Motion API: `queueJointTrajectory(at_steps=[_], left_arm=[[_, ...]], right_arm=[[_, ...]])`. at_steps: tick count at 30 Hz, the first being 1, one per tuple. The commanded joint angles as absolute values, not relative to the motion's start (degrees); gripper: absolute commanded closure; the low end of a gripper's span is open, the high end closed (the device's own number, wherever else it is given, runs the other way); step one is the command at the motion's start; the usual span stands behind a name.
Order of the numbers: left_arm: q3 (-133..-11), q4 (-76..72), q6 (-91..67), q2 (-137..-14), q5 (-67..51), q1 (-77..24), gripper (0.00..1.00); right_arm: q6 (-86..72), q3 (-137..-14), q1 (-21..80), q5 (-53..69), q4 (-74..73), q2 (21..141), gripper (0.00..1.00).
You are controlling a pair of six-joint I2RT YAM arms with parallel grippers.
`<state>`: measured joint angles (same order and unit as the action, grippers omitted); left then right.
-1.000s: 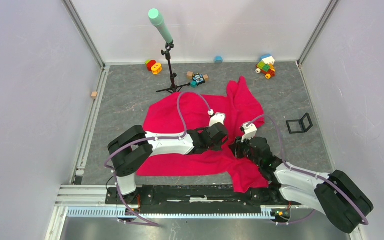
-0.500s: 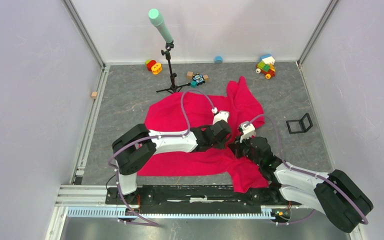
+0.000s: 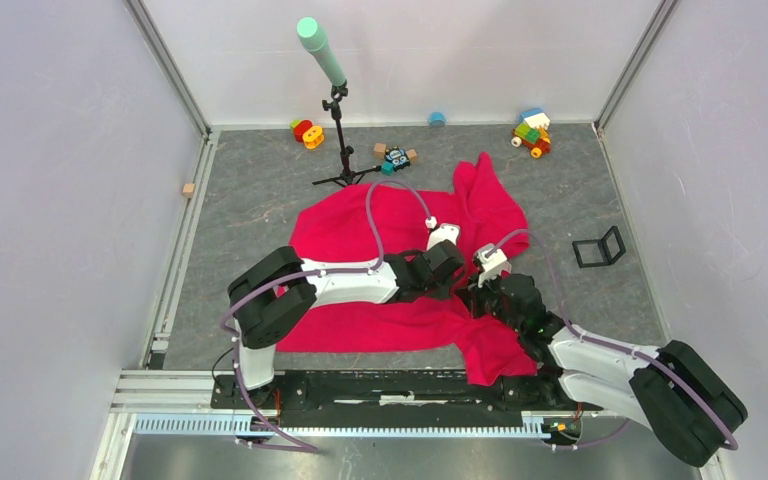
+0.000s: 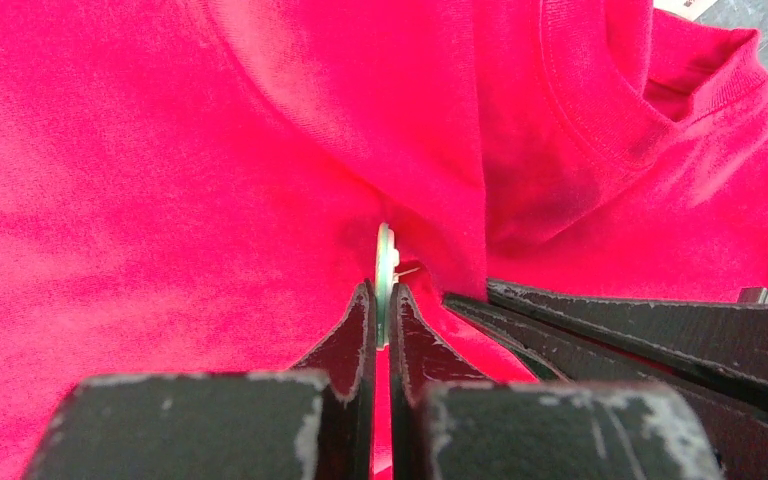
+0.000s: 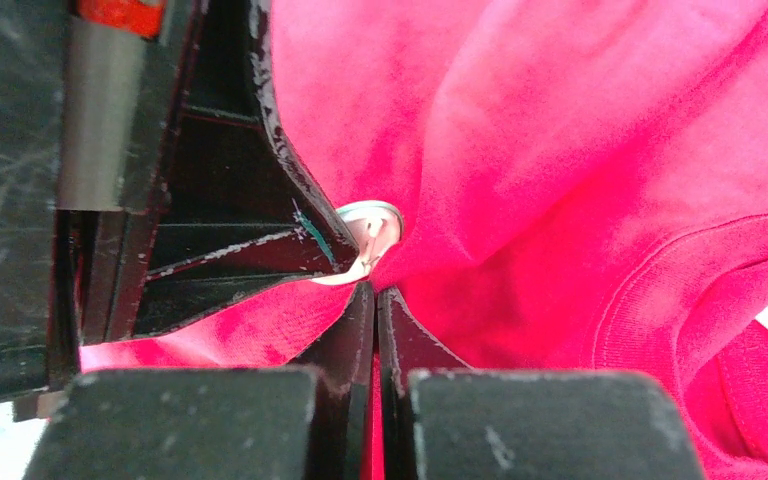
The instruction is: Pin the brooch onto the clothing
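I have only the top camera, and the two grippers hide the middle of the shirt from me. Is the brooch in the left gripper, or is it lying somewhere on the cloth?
Observer: The left gripper is shut on the brooch and holds it edge-on against the shirt.
Operator: Do you see the pin?
Observer: Yes, a thin pin sticks out from one face of the brooch. I cannot tell if it pierces the cloth.
Operator: And the right gripper?
Observer: The right gripper is shut, with its tips just below the brooch's pale back. Whether they pinch cloth is unclear.
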<state>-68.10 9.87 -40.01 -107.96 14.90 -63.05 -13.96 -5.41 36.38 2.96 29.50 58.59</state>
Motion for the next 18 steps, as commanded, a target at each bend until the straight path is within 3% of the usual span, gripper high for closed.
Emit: queueJointTrajectory(at_steps=[1,18], left_arm=[[-71.3,11.9,-38.0,-109.4,14.6,-62.8,0.98],[-66.5,2.5,-37.9,-106.2,12.7,-62.8,0.98]], right_arm=[[-11.2,-5.6,36.9,2.7,30.7,57.0,1.00],[-8.9,-6.6,37.2,9.8,32.5,66.0,1.00]])
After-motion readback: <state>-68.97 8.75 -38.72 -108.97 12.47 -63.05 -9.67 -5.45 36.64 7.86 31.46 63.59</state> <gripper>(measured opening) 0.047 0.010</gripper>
